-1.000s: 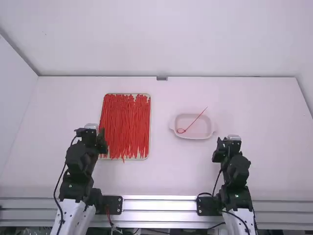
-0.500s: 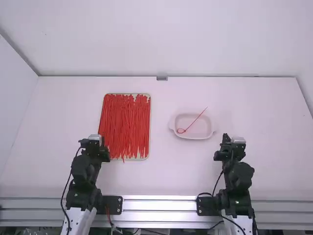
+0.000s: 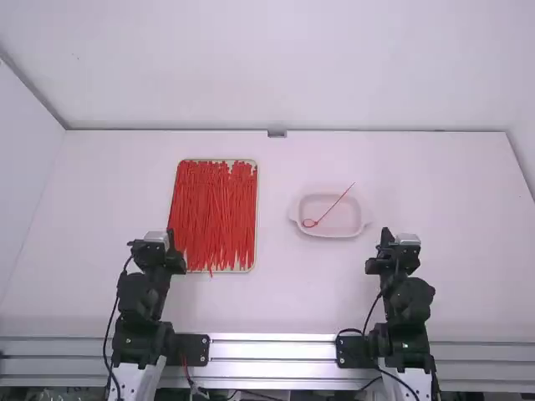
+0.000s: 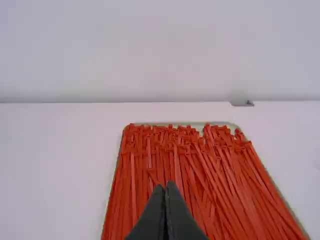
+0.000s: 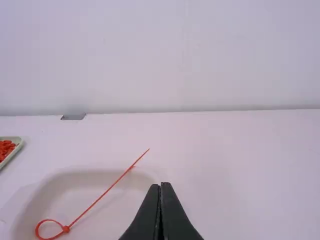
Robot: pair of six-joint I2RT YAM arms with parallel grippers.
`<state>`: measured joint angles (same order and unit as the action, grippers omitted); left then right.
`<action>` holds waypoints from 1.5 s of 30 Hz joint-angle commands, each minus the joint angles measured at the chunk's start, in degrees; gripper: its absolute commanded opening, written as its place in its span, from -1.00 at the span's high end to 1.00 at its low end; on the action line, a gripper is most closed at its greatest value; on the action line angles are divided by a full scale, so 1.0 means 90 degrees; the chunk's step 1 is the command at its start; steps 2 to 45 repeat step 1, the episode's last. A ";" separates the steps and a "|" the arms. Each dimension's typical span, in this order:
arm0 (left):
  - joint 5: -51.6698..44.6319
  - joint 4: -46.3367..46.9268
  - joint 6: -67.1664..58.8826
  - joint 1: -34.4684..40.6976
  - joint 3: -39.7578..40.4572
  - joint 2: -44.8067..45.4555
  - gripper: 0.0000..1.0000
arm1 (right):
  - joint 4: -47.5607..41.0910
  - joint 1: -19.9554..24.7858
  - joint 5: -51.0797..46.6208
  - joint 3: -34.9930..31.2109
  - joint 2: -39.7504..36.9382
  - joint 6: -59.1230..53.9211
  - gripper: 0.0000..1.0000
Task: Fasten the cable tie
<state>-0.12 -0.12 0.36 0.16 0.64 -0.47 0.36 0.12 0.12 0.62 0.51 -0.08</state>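
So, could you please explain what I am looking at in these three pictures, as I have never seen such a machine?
These are two small robot arms, the left arm and the right arm, mounted at the near edge of a white table. The high view looks down from above and behind them. Each of the other two pictures comes from a camera on one arm's wrist, with that arm's dark fingers at the bottom edge. The left arm's fingers are shut and hold nothing; ahead of them lies a tray packed with loose red cable ties. The right arm's fingers are shut and empty too, facing a white dish that holds one tie already closed into a loop.
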 commanded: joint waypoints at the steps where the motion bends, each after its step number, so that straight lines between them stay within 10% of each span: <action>1: 0.0013 0.0013 -0.0040 -0.0018 -0.0072 0.0052 1.00 | -0.0040 -0.0013 -0.0013 -0.0069 -0.0057 0.0008 1.00; 45: 0.0013 0.0013 -0.0040 -0.0018 -0.0072 0.0052 1.00 | -0.0040 -0.0013 -0.0013 -0.0069 -0.0057 0.0008 1.00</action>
